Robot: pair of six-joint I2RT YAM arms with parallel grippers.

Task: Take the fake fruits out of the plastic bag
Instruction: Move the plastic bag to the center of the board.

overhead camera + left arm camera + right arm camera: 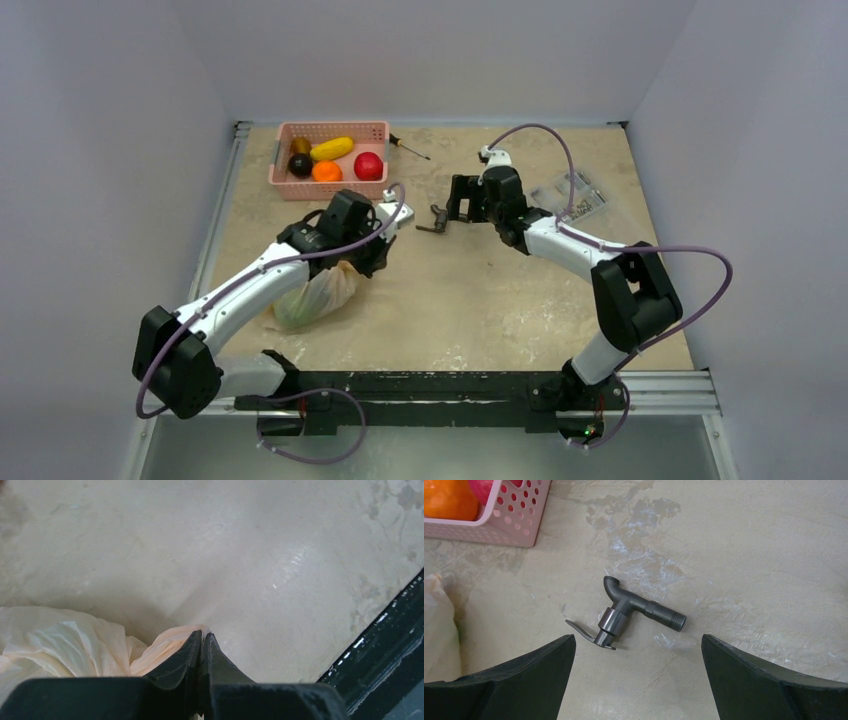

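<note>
pinching plastic bag (60, 640) between tips | left gripper (202, 636) (bag beneath wrist)

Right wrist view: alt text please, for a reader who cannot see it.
The right gripper is open over a dark grey metal tap lying on the beige table. The corner of a pink basket with an orange ball shows at top left, and the pale edge of the plastic bag at far left.
</note>
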